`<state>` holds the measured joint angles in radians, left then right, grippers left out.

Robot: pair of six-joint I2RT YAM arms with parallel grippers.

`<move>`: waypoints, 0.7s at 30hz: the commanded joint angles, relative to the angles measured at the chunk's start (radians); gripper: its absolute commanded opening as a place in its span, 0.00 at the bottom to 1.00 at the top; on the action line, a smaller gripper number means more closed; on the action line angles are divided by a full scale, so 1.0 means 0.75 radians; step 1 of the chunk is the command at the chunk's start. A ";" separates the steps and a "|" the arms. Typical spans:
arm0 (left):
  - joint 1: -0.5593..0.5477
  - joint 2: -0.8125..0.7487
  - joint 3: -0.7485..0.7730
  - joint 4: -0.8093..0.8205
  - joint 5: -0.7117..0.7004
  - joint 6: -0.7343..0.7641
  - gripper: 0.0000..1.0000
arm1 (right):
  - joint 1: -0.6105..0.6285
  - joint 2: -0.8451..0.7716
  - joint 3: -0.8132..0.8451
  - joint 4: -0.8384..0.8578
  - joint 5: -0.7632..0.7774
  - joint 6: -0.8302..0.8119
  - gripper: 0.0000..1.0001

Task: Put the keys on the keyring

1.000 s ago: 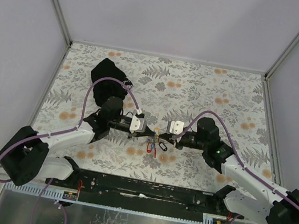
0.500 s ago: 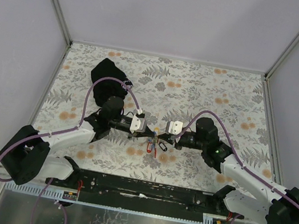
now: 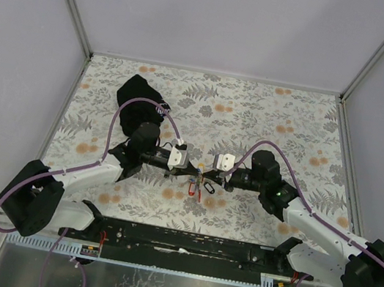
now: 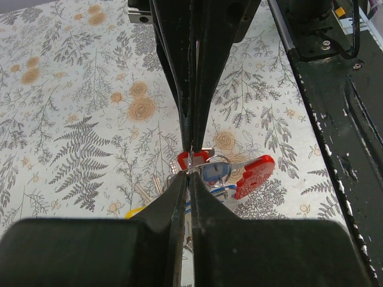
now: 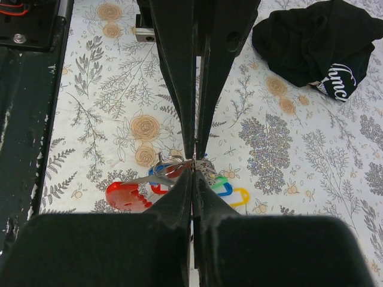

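Floral tablecloth (image 3: 257, 110) fills my view, and both arms reach low and inward so that the left gripper (image 3: 192, 175) and right gripper (image 3: 209, 178) meet tip to tip at the middle, each pinched tight on the keys (image 3: 199, 186) at their keyring (image 4: 218, 164). Far left lies a crumpled black pouch (image 3: 139, 97), whatever it holds hidden from me. From the ring, the red tag (image 4: 254, 176) stretches lengthwise toward the near edge, with the other coloured tags fanned beside it.

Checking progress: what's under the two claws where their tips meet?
Below the shut left claw and right claw are the keys, above floral cloth: a red tag and blue, green, yellow ones show. The claws cover the bundle's middle, so how it joins is hidden.
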<state>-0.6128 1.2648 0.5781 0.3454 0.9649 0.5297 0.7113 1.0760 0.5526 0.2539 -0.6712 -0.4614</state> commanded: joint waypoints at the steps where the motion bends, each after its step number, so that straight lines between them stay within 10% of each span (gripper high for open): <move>1: -0.021 0.012 0.051 -0.013 -0.036 0.023 0.00 | 0.029 0.003 0.087 0.161 -0.077 0.039 0.00; 21: -0.050 -0.011 0.066 -0.031 -0.180 -0.005 0.00 | 0.028 0.074 0.119 0.205 -0.047 0.112 0.00</move>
<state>-0.6281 1.2606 0.5938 0.3069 0.8612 0.5140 0.7105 1.1225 0.5842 0.2863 -0.6537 -0.4099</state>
